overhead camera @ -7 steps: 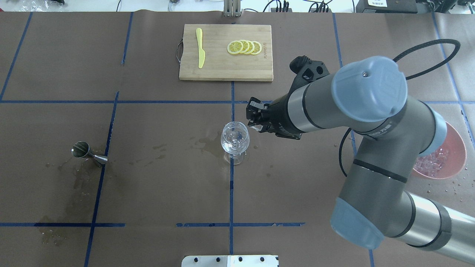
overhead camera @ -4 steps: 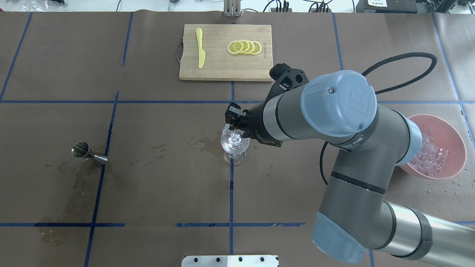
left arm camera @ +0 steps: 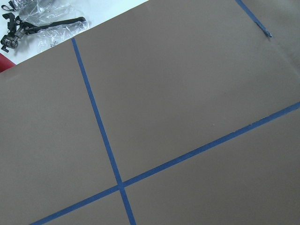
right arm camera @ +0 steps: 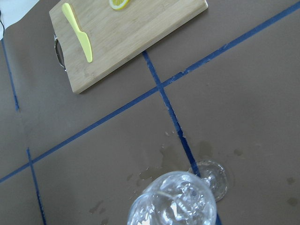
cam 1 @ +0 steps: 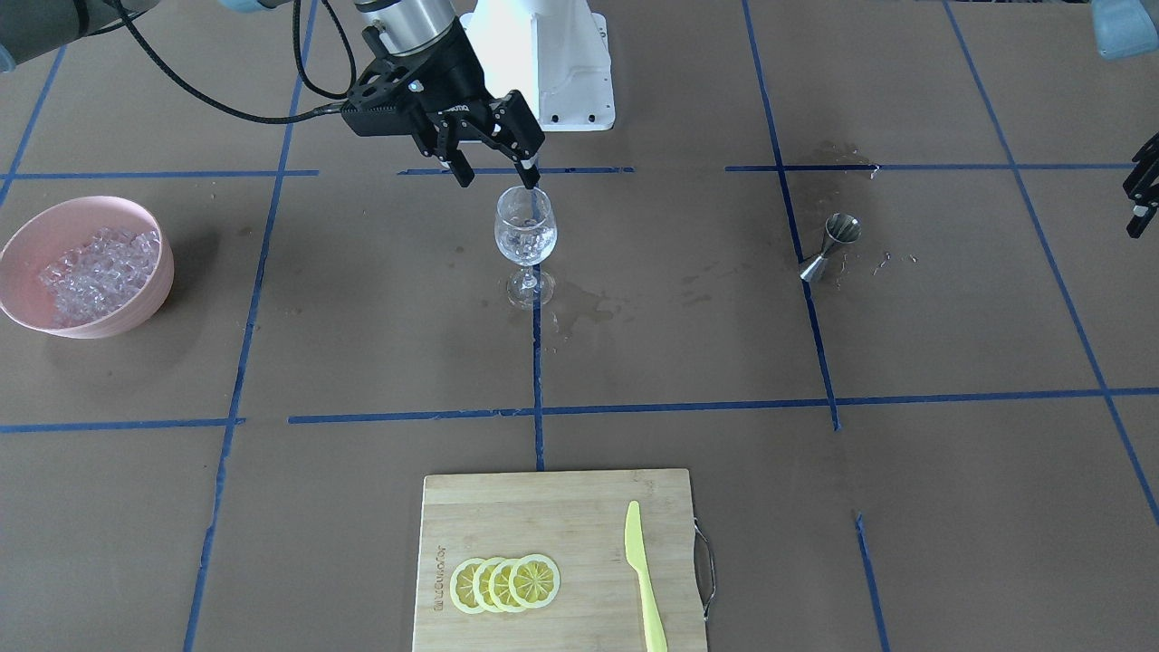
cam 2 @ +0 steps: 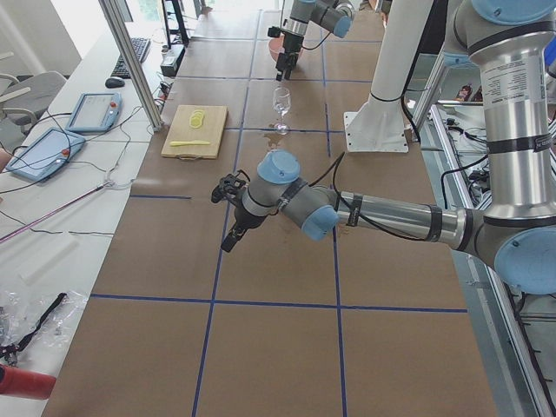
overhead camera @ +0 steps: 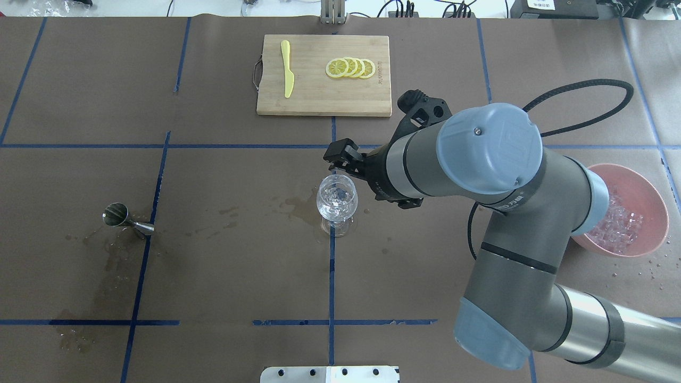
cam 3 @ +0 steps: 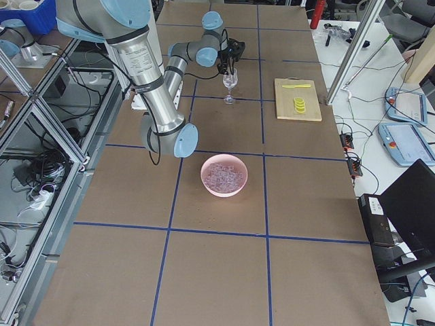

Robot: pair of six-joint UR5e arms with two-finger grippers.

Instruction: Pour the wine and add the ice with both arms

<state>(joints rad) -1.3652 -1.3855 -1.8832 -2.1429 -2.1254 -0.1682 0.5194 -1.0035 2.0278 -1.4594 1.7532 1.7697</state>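
A clear wine glass [overhead camera: 336, 201] stands upright at the table's middle, with a few pieces of ice [right arm camera: 182, 200] in its bowl. It also shows in the front view [cam 1: 525, 234]. My right gripper [cam 1: 496, 175] hovers just above the glass rim, open and empty; it also shows in the overhead view [overhead camera: 340, 161]. More ice [cam 1: 90, 263] fills a pink bowl [overhead camera: 653, 198] at the right. My left gripper [cam 2: 233, 239] hangs over bare table far to the left. It is open. No wine bottle shows.
A steel jigger [overhead camera: 126, 219] stands upright at the left among wet stains. A bamboo cutting board [overhead camera: 319, 98] at the far side carries a yellow knife [overhead camera: 287, 69] and lemon slices [overhead camera: 350, 67]. A wet patch [overhead camera: 298, 205] lies beside the glass.
My right arm swung left from the bowl side until its gripper was over the glass, then shifted slightly toward the cutting board. The glass has not moved.
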